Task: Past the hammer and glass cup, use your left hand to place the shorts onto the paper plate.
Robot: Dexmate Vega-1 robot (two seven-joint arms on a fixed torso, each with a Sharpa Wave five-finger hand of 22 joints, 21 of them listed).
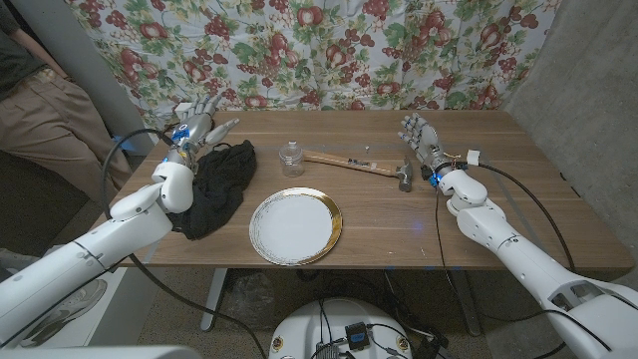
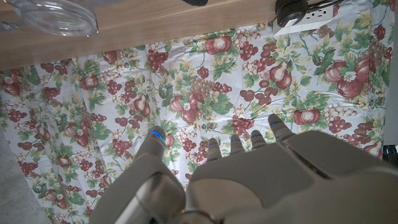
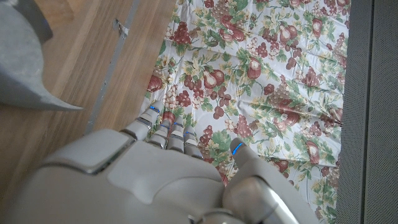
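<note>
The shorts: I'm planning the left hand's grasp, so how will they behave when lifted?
The shorts lie crumpled in soft folds, so they are probably floppy and will likely sag and trail. They look light and unlikely to roll. A dangling end might brush the paper plate.

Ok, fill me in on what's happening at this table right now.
A two-armed robot stands at a wooden table. Its left hand is raised with fingers spread near the table's far left corner, holding nothing, just beyond the black shorts, which lie crumpled on the table. The paper plate beside them is bare, so the shorts are not yet placed. A glass cup and a hammer lie behind the plate. The right hand waits open past the hammer's head. A person stands at the far left.
</note>
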